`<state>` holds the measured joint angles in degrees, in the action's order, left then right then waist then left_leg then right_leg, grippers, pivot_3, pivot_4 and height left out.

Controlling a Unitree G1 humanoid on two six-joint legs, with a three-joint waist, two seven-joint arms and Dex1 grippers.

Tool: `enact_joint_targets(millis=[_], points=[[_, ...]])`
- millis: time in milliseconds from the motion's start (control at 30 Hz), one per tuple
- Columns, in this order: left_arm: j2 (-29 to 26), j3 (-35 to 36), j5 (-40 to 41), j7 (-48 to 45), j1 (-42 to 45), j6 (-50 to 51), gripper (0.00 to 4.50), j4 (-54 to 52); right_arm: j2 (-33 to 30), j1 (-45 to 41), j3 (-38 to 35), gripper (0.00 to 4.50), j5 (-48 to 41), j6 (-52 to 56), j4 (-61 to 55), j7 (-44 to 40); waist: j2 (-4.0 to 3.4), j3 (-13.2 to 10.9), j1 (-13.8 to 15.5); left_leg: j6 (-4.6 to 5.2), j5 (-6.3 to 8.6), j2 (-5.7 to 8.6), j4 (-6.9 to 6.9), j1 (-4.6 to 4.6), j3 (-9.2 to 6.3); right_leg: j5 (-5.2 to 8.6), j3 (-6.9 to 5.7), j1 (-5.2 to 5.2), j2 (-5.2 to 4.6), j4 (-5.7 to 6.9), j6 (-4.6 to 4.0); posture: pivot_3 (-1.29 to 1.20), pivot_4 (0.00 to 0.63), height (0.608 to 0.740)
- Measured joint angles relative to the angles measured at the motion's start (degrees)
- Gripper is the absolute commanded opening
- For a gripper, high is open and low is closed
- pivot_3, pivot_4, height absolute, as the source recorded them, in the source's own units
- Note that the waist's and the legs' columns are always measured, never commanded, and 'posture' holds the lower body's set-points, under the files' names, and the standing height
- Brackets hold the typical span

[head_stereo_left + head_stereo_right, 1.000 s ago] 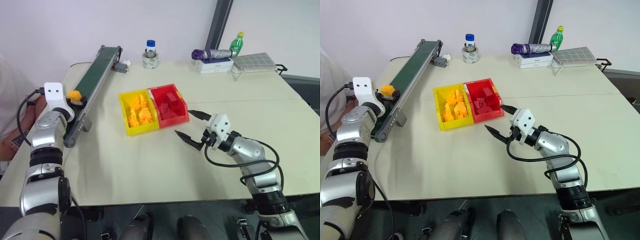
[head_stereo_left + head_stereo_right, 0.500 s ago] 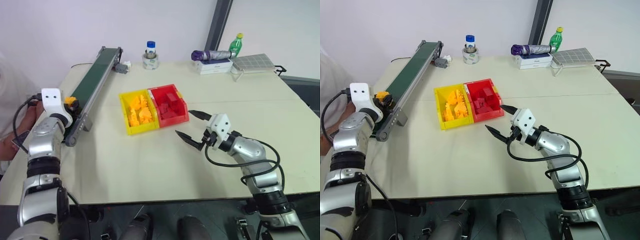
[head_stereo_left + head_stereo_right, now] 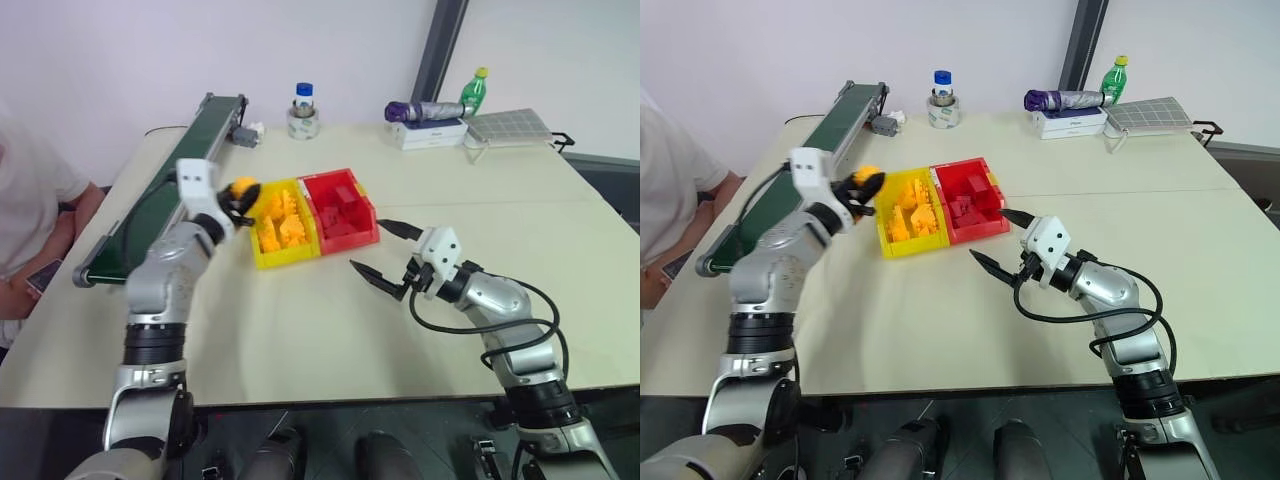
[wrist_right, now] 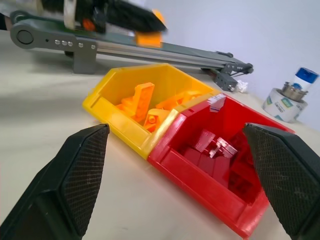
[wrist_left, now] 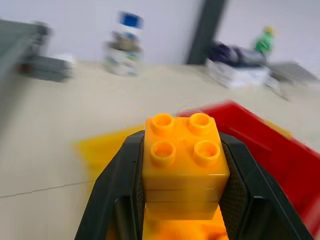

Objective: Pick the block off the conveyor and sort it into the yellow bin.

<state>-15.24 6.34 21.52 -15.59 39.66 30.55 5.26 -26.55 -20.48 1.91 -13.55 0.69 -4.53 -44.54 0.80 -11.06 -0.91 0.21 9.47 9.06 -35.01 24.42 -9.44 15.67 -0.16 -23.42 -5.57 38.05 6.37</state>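
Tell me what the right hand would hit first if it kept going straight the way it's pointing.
Probably the red bin: the open right hand points at its sloped front, where it joins the yellow bin. Only bare table lies between, though the exact line is hard to judge.

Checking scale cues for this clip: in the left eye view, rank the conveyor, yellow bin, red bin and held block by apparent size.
1. conveyor, longest by far.
2. yellow bin and red bin: look alike, not ranked.
3. block, smallest, shut in the left claw.
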Motion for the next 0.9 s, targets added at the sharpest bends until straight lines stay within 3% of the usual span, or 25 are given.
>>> enact_joint_targets(millis=[167, 367, 400, 567, 667, 900], points=[[5.1, -0.6, -2.9, 3.2, 4.0, -5.1, 1.35, 7.1, -0.2, 1.2, -0.4, 4.50, 0.0, 0.2, -0.7, 1.1, 0.00, 0.0, 0.4, 0.00, 0.00, 0.00, -0.02, 0.00, -0.02, 0.00, -0.01, 0.02, 0.01, -0.01, 0.00, 0.00, 0.150, 0.740], [6.9, -1.0, -6.1, 4.3, 6.3, -9.7, 4.16, 13.5, -0.4, 1.9, -0.4, 4.50, 0.0, 0.6, -2.5, 2.0, 0.00, 0.0, 0.3, 0.00, 0.00, 0.00, -0.02, 0.01, -0.01, 0.00, -0.01, 0.01, 0.00, -0.02, 0.01, 0.00, 0.150, 0.740], [6.9, -1.0, -6.1, 4.2, 6.5, -10.0, 4.42, 13.9, -0.5, 1.9, -0.4, 4.50, 0.0, 0.7, -2.6, 2.1, 0.00, 0.0, 0.3, 0.00, 0.00, 0.00, -0.02, 0.01, -0.02, 0.00, -0.01, 0.01, 0.00, -0.02, 0.01, 0.00, 0.150, 0.740], [6.6, -0.9, -5.8, 2.8, 7.0, -10.9, 4.42, 13.3, -0.5, 2.1, -0.4, 4.50, 0.0, 1.4, -2.7, 2.6, 0.00, 0.0, 0.3, 0.00, 0.00, 0.01, -0.02, 0.02, -0.01, 0.00, -0.01, 0.02, 0.00, -0.03, 0.01, 0.00, 0.150, 0.740], [4.4, -0.2, -3.1, 0.4, 5.1, -6.5, 4.42, 8.1, -0.5, 2.2, -0.4, 4.50, 0.0, 1.6, -3.2, 2.6, 0.00, 0.0, 0.0, 0.00, 0.00, -0.01, 0.01, 0.01, -0.02, 0.00, -0.01, -0.01, 0.01, -0.02, 0.01, 0.00, 0.150, 0.740], [-10.1, 2.1, 4.6, -11.5, -7.5, 5.4, 4.42, -9.2, -0.8, 2.1, -0.4, 4.50, -0.1, 1.7, -3.1, 2.2, -0.02, 0.0, 0.1, -0.01, 0.01, -0.03, 0.05, 0.01, -0.02, 0.01, 0.01, -0.04, 0.02, 0.00, -0.02, 0.00, 0.150, 0.740]])
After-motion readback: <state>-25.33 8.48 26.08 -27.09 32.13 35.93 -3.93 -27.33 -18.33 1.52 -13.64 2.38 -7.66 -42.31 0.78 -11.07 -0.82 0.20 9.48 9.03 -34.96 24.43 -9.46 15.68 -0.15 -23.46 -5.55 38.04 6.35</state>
